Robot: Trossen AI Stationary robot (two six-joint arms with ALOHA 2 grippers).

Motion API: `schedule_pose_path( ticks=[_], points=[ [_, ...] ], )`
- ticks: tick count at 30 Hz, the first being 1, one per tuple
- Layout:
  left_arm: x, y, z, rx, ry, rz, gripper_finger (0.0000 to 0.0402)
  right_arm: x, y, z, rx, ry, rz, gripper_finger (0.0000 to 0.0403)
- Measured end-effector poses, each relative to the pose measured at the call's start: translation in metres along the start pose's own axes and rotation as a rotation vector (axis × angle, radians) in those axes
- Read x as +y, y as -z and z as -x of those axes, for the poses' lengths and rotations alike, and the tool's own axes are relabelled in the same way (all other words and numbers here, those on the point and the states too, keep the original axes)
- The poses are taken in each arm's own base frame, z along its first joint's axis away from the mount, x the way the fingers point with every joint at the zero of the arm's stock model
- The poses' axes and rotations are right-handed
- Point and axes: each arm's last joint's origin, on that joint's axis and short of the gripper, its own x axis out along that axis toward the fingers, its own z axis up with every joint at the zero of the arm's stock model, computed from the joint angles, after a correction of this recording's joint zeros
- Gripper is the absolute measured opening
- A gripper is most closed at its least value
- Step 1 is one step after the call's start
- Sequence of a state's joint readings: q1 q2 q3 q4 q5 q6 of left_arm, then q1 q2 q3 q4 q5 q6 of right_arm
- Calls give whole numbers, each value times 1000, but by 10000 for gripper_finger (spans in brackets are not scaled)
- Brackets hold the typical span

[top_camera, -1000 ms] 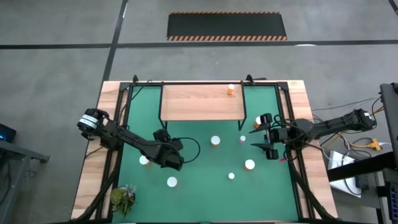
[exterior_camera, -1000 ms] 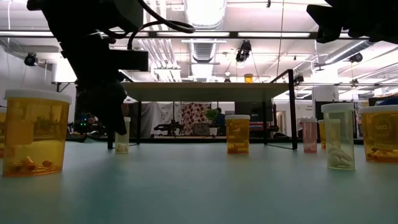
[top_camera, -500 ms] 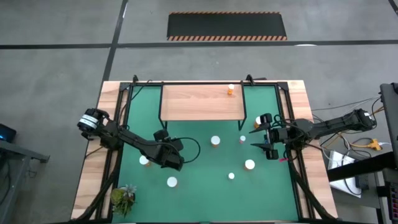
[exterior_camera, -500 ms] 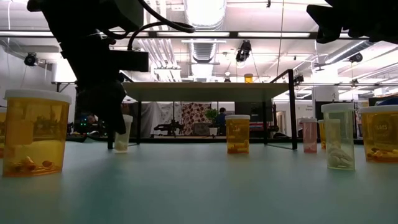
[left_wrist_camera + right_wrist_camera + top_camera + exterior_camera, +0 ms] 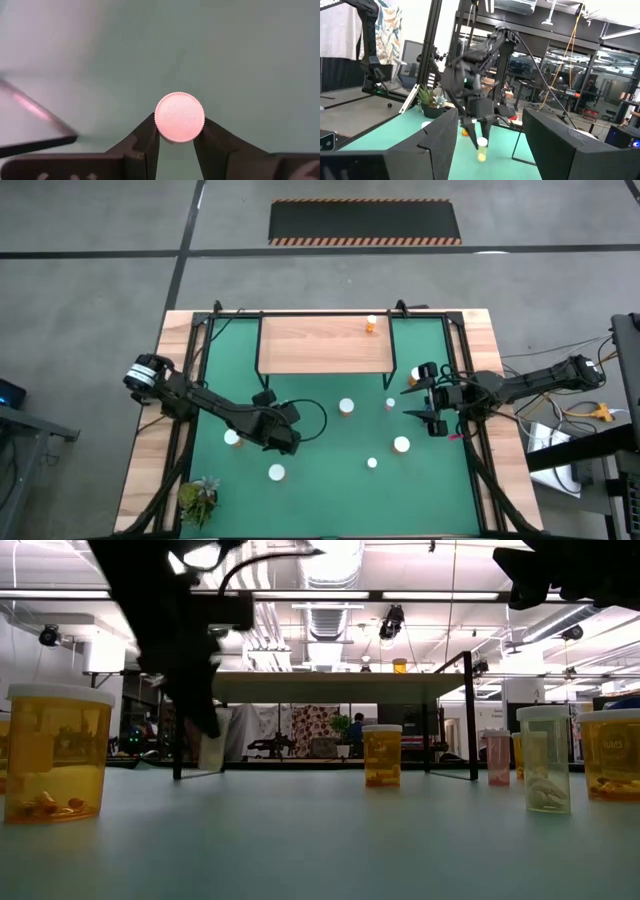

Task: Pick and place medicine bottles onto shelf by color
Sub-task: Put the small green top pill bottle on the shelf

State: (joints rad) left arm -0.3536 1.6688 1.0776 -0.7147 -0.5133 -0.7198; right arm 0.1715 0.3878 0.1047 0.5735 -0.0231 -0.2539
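Above the green mat (image 5: 330, 450) — left fingers (image 5: 148, 137) clamped on a white-capped bottle (image 5: 179, 117), right fingers (image 5: 440, 137) spread — empty

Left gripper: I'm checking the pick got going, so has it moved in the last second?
Yes. The left gripper, shut on a bottle, shifted right, toward the shelf leg in the low view.

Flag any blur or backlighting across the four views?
Low view: left arm is a motion-smeared black silhouette against bright ceiling lights. Left wrist view: sharp white cap in the end effector, mat behind soft. Right wrist view: far arm slightly blurred. High view: even light.
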Motion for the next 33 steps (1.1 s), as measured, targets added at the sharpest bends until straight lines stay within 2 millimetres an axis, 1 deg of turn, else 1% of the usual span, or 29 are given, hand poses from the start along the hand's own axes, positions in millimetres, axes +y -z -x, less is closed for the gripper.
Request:
schedule_pose_path(
  ticks=[4,11,16,19,23,26,30,33],
  points=[
    [-5,-15,14,-57,94,19,86,0,0,0,0,0,0,215],
    [-15,-43,30,-243,282,16,86,0,0,0,-1,0,-11,215],
    [-8,-71,46,-299,333,84,86,0,0,0,-1,0,-20,215],
    [0,-94,58,-349,364,106,86,0,0,0,-1,0,-22,215],
    [18,-120,73,-377,341,82,86,0,0,0,-1,0,-27,215],
    [43,-135,76,-344,271,107,86,0,0,0,-1,0,-28,215],
    [80,-144,73,-261,149,167,86,0,0,0,-1,0,-29,215],
    [110,-143,74,-202,82,246,86,0,0,0,-2,0,-30,215]
  ],
)
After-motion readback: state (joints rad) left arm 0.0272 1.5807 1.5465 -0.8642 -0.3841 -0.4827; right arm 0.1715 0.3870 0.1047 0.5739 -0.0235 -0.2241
